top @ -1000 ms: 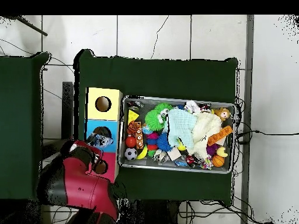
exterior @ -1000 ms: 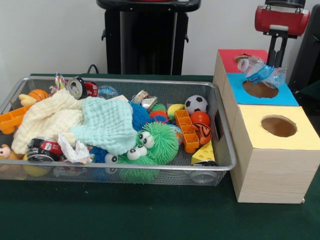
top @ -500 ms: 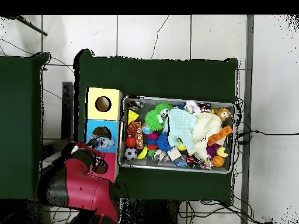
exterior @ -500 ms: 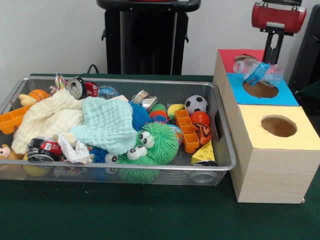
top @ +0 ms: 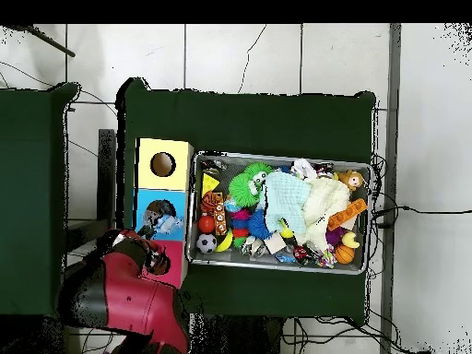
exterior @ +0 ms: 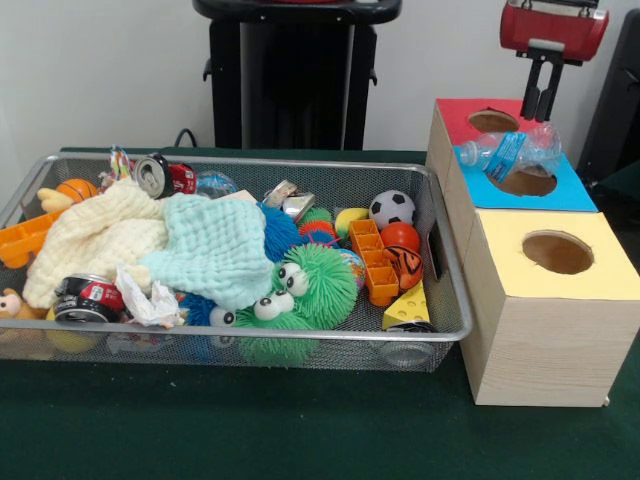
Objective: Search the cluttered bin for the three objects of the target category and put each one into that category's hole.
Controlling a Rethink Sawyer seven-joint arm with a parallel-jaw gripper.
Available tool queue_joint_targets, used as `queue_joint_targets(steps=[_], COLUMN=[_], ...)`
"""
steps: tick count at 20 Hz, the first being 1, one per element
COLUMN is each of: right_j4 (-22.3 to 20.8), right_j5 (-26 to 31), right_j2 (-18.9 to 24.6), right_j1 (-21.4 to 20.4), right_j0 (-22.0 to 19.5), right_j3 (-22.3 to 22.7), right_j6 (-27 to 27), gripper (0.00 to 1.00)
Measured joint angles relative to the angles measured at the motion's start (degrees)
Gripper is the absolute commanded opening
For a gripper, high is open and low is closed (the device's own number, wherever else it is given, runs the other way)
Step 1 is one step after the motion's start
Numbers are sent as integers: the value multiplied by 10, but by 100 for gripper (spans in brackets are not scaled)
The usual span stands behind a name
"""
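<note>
A crushed clear plastic bottle (exterior: 512, 152) with a blue label lies tilted across the hole (exterior: 530, 182) of the blue-topped box (exterior: 575, 195). It rests on the rim and has not dropped in. In the overhead view the bottle (top: 159, 221) covers that hole. My gripper (exterior: 538, 112) hangs just above and behind it, over the red-topped box (exterior: 455, 115), closed, with nothing between its fingers. The red arm (top: 120, 295) shows beside the boxes in the overhead view.
The yellow-topped box (exterior: 600, 285) stands nearest, its hole (exterior: 557, 252) open. The wire bin (exterior: 300, 163) holds cloths (exterior: 215, 245), cans (exterior: 160, 175), a soccer ball (exterior: 392, 208), green fuzzy toys (exterior: 310, 285), orange blocks (exterior: 372, 262) and a cheese wedge (exterior: 408, 305).
The bottle has left my gripper and settled lower onto the blue box's hole, tipping towards the left. The gripper has moved slightly.
</note>
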Motion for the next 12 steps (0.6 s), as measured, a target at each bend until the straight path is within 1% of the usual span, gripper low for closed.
queue_joint_targets(steps=[6,12], right_j4=[0,0], right_j5=[19,19], right_j2=[-7,-9], right_j1=[-6,-6], right_j0=[3,3], right_j3=[0,0], right_j6=[0,0], gripper=[0,0])
